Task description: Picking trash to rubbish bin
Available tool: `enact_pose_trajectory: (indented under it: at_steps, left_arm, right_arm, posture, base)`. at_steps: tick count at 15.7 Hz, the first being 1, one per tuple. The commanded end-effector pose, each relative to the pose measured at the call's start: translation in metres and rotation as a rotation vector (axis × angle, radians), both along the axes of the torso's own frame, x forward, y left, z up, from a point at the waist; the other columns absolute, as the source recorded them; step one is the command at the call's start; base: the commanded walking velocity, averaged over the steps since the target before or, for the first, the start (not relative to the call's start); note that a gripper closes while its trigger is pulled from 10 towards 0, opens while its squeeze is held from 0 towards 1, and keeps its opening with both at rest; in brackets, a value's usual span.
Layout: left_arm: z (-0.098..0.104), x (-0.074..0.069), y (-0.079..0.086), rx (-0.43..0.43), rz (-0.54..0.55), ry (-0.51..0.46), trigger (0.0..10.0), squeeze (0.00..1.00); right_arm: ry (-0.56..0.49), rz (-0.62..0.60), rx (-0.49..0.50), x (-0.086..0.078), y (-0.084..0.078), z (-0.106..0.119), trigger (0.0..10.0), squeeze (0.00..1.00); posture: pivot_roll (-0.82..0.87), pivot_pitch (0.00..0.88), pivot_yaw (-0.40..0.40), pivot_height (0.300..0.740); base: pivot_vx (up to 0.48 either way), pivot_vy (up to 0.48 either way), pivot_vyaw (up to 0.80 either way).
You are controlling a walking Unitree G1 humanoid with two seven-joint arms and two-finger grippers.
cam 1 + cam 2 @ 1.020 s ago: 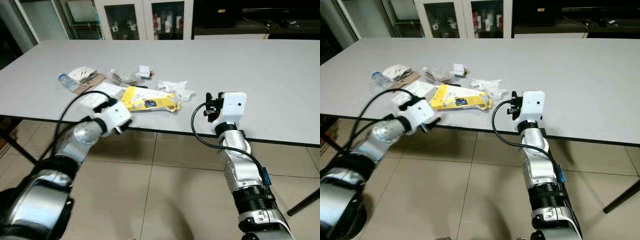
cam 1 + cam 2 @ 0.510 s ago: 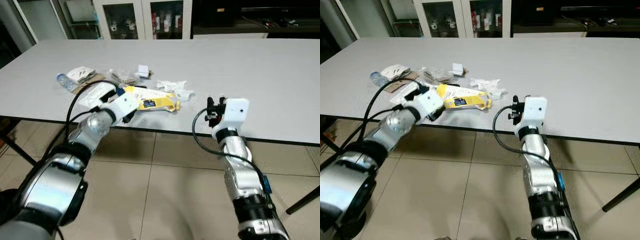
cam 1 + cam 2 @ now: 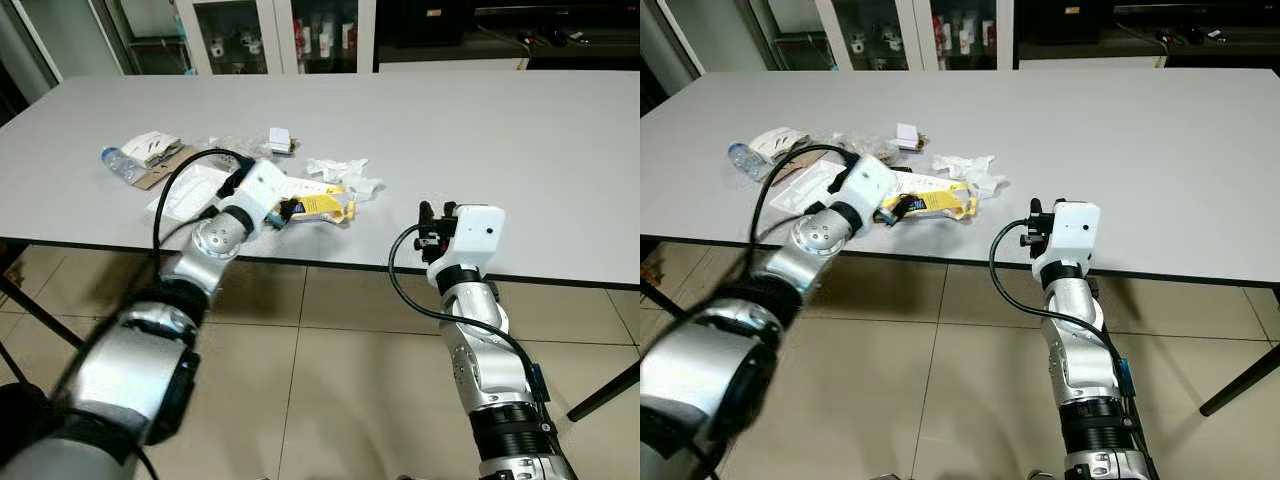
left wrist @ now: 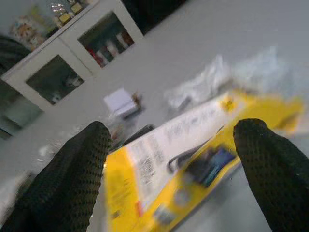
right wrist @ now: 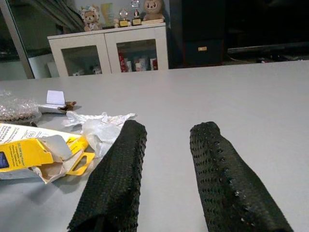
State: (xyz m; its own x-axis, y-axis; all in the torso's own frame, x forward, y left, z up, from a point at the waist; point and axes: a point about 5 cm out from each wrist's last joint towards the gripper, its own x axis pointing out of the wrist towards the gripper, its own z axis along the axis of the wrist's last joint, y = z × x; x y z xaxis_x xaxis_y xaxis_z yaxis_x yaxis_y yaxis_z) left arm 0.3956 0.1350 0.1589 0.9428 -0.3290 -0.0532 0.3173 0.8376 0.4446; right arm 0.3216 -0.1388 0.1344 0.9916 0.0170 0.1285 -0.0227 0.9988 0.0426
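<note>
I take the yellow package (image 3: 312, 203) as my landmark; it lies flat on the grey table (image 3: 520, 140), close to the table's near edge, within the scatter of trash.

Left gripper (image 4: 169, 159): I have it extended over the table's near edge, directly above the robot-left end of the yellow package. In the left wrist view, the two black fingers (image 4: 72, 179) stand wide apart with the package's printed face visible between them. The fingers are spread and hold nothing. The fingertips do not touch the package.

Right gripper (image 3: 432, 222): I hold it at the table's near edge, well to the robot-right of the yellow package. In the right wrist view its fingers (image 5: 116, 183) are parted with bare tabletop showing in the gap; nothing is between them.

Other trash, relative to the yellow package:
- Crumpled white plastic (image 3: 345, 175): just behind the package's robot-right end, touching or nearly touching it.
- Small white box (image 3: 279, 140): behind the package, farther onto the table.
- Clear wrapper (image 5: 17, 108): beside the white box, on its robot-left side.
- Plastic bottle (image 3: 120, 164) and a white crumpled item on brown cardboard (image 3: 155, 152): well to the robot-left of the package.
- White sheet (image 3: 185, 195): flat on the table, just robot-left of the package, partly under my left arm.

A white cabinet (image 5: 108, 50) with glass doors stands beyond the table's far edge.
</note>
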Motion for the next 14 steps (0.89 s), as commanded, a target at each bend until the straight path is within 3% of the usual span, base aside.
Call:
enact_pose_trajectory:
  at_steps: [1, 2, 4, 7, 10, 14]
  left_arm:
    - [0.01, -0.002, 0.005, -0.189, 0.048, -0.096, 10.0, 0.0]
    - [0.015, -0.006, 0.006, -0.263, 0.077, -0.184, 10.0, 0.0]
    - [0.015, -0.016, 0.011, -0.307, 0.112, -0.26, 10.0, 0.0]
    - [0.012, -0.03, 0.012, -0.359, 0.12, -0.311, 10.0, 0.0]
    - [0.005, -0.042, 0.002, -0.397, 0.137, -0.33, 10.0, 0.0]
    - [0.009, -0.045, -0.006, -0.406, 0.143, -0.342, 10.0, 0.0]
  right_arm:
    - [-0.044, -0.018, 0.02, 0.002, 0.0, 0.011, 10.0, 0.0]
    - [-0.088, -0.044, 0.036, 0.005, -0.004, 0.021, 10.0, 0.0]
    - [-0.133, -0.062, 0.059, 0.008, -0.007, 0.03, 10.0, 0.0]
    - [-0.154, -0.046, 0.065, 0.011, -0.004, 0.034, 10.0, 0.0]
    - [-0.166, -0.041, 0.069, 0.013, -0.003, 0.036, 10.0, 0.0]
    - [-0.182, -0.047, 0.072, 0.014, -0.004, 0.039, 10.0, 0.0]
  posture:
    - [-0.06, 0.043, 0.11, 0.74]
    - [-0.05, 0.038, 0.11, 0.74]
    - [-0.03, 0.024, 0.106, 0.74]
    - [-0.02, 0.012, 0.099, 0.74]
    - [-0.01, 0.009, 0.098, 0.74]
    - [-0.01, 0.008, 0.098, 0.74]
  base:
    - [0.0, 0.0, 0.0]
    - [0.0, 0.0, 0.0]
    - [0.0, 0.0, 0.0]
    - [0.0, 0.0, 0.0]
    - [0.0, 0.0, 0.0]
    - [0.0, 0.0, 0.0]
